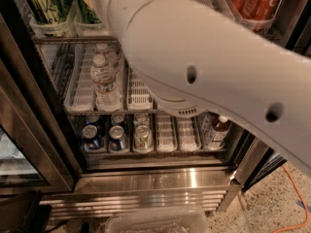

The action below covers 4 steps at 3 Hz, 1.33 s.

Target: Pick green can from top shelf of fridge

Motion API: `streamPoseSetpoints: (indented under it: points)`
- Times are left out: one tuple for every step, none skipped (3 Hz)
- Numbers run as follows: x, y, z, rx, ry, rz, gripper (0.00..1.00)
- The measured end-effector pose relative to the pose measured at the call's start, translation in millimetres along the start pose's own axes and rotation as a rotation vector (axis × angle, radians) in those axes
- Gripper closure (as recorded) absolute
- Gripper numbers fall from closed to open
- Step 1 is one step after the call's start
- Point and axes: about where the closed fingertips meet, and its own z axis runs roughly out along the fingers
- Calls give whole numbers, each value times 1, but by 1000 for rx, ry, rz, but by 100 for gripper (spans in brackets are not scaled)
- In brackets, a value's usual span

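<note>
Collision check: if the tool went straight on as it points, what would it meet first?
Cannot tell: the tool is out of view beyond the arm, which draws back from the top shelf.
</note>
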Motion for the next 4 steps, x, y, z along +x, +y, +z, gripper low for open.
streamPoseSetpoints:
  points:
    - [-3, 14, -3, -39, 6, 16, 100]
    - [-7, 15, -4, -38, 1, 13, 100]
    - [-10, 16, -9, -58, 18, 16, 100]
    - [5, 1, -42, -26, 92, 64, 100]
